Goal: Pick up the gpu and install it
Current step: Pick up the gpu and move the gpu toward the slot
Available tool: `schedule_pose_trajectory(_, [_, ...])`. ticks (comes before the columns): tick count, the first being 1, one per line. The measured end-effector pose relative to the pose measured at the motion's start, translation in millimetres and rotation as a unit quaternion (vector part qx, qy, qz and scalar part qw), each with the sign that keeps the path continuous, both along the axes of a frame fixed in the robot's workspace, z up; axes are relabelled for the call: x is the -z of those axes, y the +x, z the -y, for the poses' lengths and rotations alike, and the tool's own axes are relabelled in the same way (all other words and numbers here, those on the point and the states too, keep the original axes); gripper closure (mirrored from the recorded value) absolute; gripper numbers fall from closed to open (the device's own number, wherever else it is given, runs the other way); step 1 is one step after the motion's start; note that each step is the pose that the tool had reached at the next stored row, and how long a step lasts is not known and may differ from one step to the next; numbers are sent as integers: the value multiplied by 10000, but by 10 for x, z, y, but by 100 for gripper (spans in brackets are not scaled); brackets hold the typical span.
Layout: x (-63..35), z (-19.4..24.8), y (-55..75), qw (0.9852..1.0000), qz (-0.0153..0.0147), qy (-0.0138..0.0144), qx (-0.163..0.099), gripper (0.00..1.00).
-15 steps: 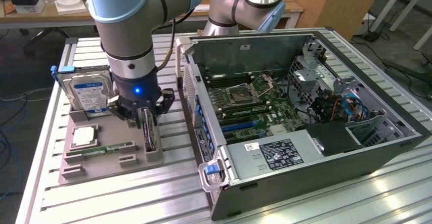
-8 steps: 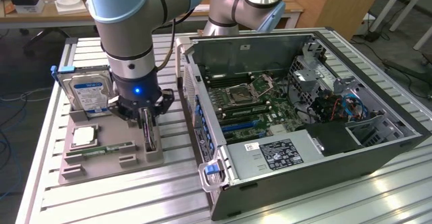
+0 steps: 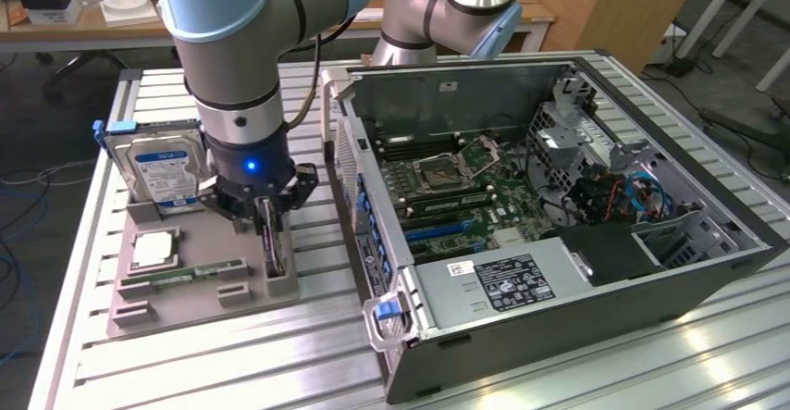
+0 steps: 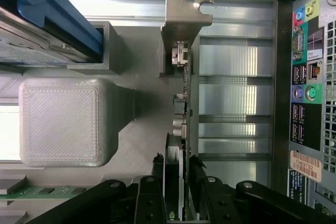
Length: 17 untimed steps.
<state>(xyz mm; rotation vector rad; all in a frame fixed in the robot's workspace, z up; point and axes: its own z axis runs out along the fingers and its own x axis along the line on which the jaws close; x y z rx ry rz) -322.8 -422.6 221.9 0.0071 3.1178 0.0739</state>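
The gpu [image 3: 274, 251] is a thin dark card standing on its edge in a slot of the grey parts holder [image 3: 185, 306], just beside the open computer case [image 3: 593, 280]. In the wrist view the gpu [image 4: 179, 56] runs away from the camera, its silvery bracket [image 4: 184, 14] at the far end. My gripper [image 3: 269, 225] has come straight down over the card. Its black fingers [image 4: 157, 163] stand one on each side of the near end, against the faces. The gripper [image 4: 177, 171] is closed on the card.
On the holder also stand a silver hard drive [image 3: 161, 169] with a blue label, a CPU [image 3: 154, 248] and a green RAM stick [image 3: 185, 273]. The case's rear port panel [image 4: 304, 103] lies close beside the card. The motherboard [image 3: 469, 188] lies exposed inside the case.
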Motion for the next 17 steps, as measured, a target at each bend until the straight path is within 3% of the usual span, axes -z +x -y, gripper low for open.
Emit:
schedule_pose_trajectory(2, [0, 0, 0, 10000, 0, 0, 0, 73])
schedule_pose_trajectory(14, [0, 0, 0, 10000, 0, 0, 0, 73])
schedule_pose_trajectory(17, [-40, 0, -1, 10000, 1, 28, 0, 73])
